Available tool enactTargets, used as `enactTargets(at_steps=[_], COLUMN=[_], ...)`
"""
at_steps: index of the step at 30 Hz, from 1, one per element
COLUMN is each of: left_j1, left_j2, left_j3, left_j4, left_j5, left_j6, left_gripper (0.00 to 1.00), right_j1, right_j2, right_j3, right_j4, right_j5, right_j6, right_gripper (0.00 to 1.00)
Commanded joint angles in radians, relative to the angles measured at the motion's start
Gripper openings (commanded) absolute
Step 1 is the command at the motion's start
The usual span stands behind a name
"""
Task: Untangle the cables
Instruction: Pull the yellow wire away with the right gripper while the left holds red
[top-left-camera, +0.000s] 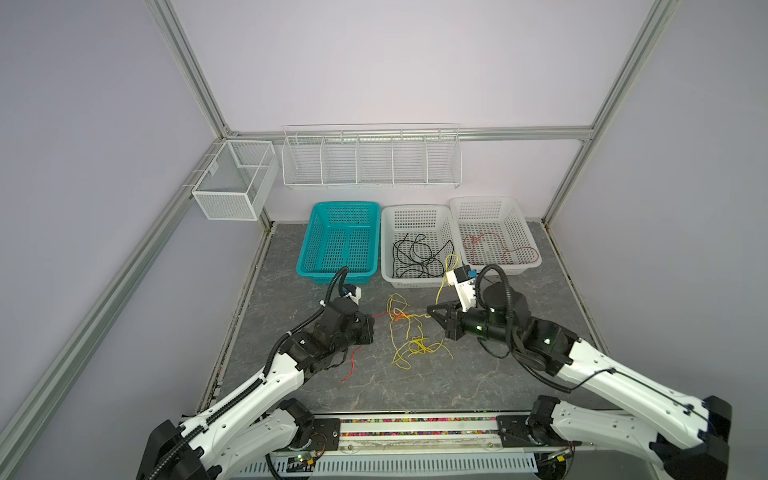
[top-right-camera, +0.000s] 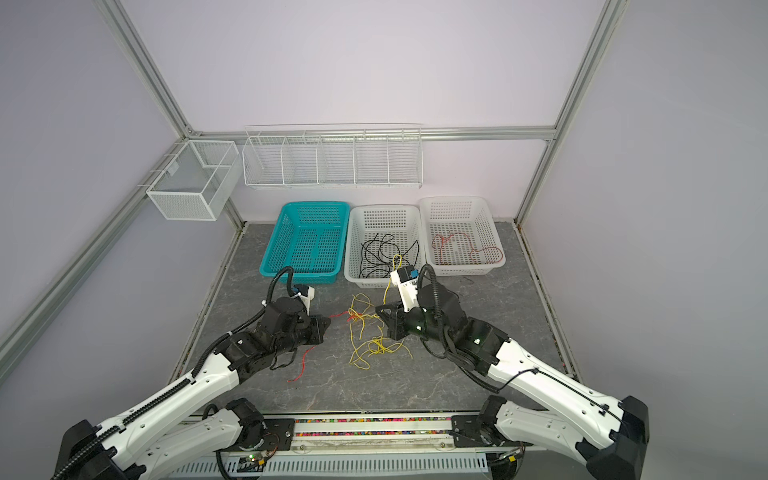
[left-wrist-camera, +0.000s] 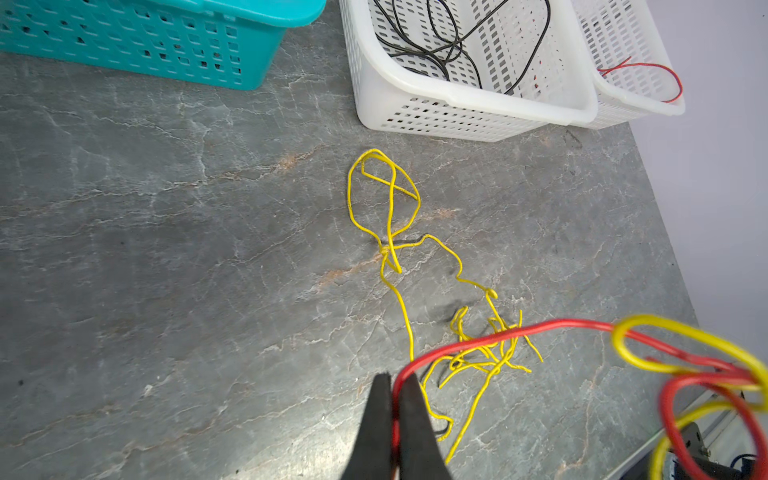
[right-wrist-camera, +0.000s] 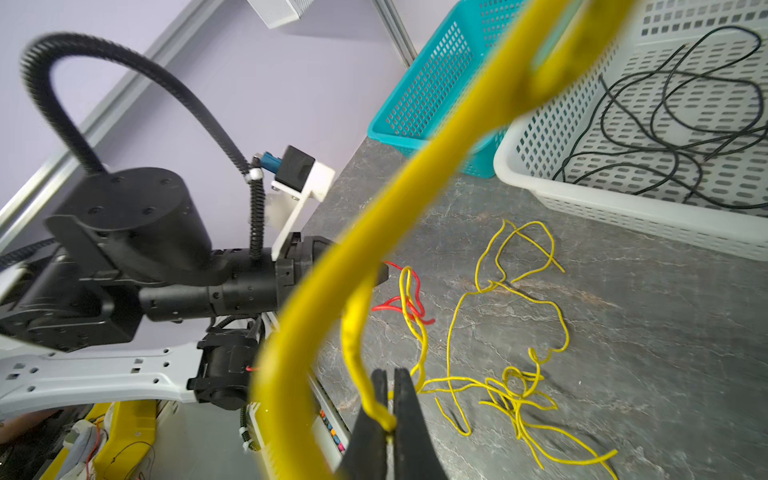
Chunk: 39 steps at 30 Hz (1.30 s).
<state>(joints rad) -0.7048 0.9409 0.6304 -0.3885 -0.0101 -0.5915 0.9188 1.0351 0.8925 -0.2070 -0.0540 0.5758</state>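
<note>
Progress partial — black cables (top-left-camera: 415, 262) sorted; left fingers (left-wrist-camera: 376, 415) clamp red cable (left-wrist-camera: 552, 323), right fingers (right-wrist-camera: 409, 415) clamp yellow cable (right-wrist-camera: 415, 178) — these two knotted together.

yellow cable (top-left-camera: 409, 345): thin, kinked, a loose tangle on the tabletop (top-left-camera: 478, 374) between the two tools; one strand rises into the closed right tool (right-wrist-camera: 390, 380).
red cable (left-wrist-camera: 498, 332): thin, pinched in the closed left tool (left-wrist-camera: 395, 382), stretched to a knot with a yellow loop between the tools; tail lies on the near side of the left tool.
black cables (top-left-camera: 415, 257): coiled in the white basket (top-left-camera: 385, 249) beyond the right tool.
second red cable (top-left-camera: 498, 249): in the next white basket (top-left-camera: 482, 208).
</note>
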Motion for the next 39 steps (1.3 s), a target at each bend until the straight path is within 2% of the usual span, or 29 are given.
enactTargets(at_steps=[1,9,14,16,22,30,36,39], left_j1=[0.005,0.005,0.007,0.011,0.015,0.146,0.261,0.269], left_j2=[-0.004,-0.001,0.021,0.031,0.025,-0.026,-0.018,0.0], left_j3=[-0.005,0.002,0.002,0.008,0.029,0.039,0.044,0.045], left_j4=[0.013,0.004,0.004,0.007,-0.005,-0.082,-0.124,-0.113], left_j5=[-0.023,-0.061,-0.09,-0.096,-0.118,-0.115,-0.078,-0.071], left_j6=[-0.009,-0.003,0.004,0.012,0.024,0.061,0.091,0.09], left_gripper=[0.0,0.0,0.0,0.0,0.0,0.0,0.0,0.0], right_j1=[0.019,0.098,0.133,0.162,0.233,0.26,0.267,0.267], right_j2=[0.045,0.073,0.089,0.108,0.114,-0.037,-0.282,-0.419], right_j3=[0.033,-0.046,-0.096,-0.101,-0.114,-0.217,-0.26,-0.263], right_j4=[0.074,0.13,0.185,0.19,0.128,-0.005,-0.17,-0.267], right_j5=[-0.027,-0.02,-0.143,-0.158,-0.124,-0.095,0.047,0.155], right_j6=[0.004,-0.008,0.0,-0.007,-0.053,-0.065,-0.05,-0.029], right_gripper=[0.06,0.06,0.06,0.06,0.06,0.06,0.06,0.06])
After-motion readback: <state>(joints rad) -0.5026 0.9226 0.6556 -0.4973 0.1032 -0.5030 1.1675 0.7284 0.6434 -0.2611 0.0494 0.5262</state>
